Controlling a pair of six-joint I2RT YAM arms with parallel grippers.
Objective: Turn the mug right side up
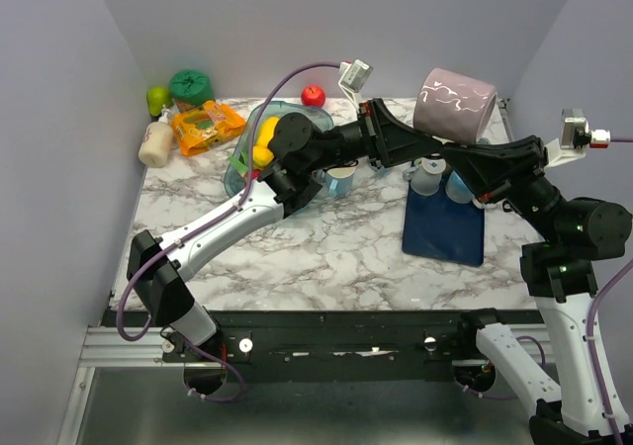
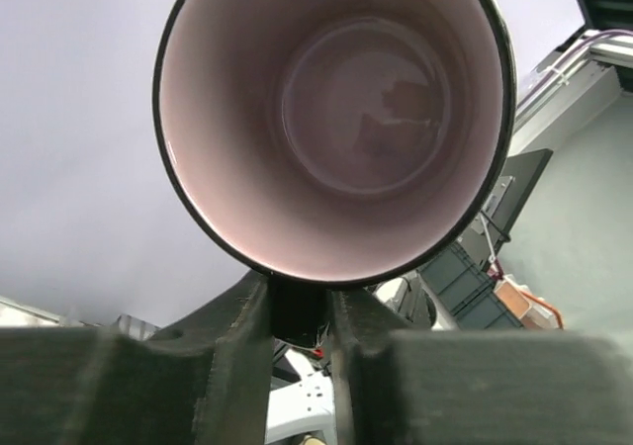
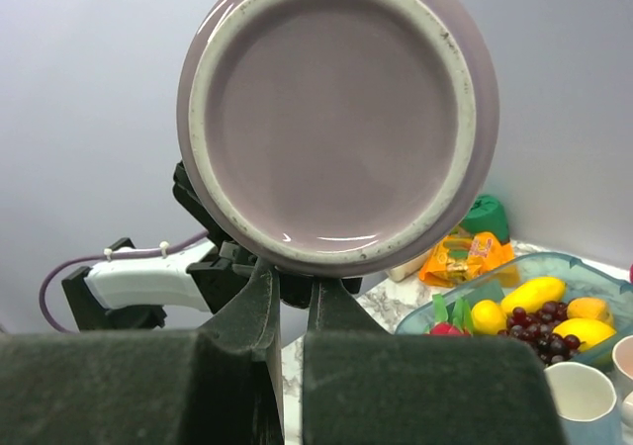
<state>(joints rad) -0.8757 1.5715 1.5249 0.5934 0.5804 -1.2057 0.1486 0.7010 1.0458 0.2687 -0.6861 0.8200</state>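
Observation:
The mug (image 1: 455, 104) is mauve with white swirls and hangs on its side in the air above the back right of the table. The left wrist view looks straight into its pink inside (image 2: 336, 119). The right wrist view shows its flat base (image 3: 336, 114). My left gripper (image 2: 300, 311) is shut on the mug's dark handle (image 2: 297, 311) below the rim. My right gripper (image 3: 294, 292) is shut on the same handle at the base end. In the top view both grippers meet under the mug, the left (image 1: 427, 146) and the right (image 1: 467, 153).
A dark blue cloth (image 1: 445, 229) lies under the mug with pale blue cups (image 1: 435, 178) at its far end. A clear tub of fruit (image 1: 272, 140) and another cup (image 1: 341, 180) sit at mid-left. An apple (image 1: 313, 95), an orange packet (image 1: 206, 127) and a white bottle (image 1: 156, 144) stand at the back left.

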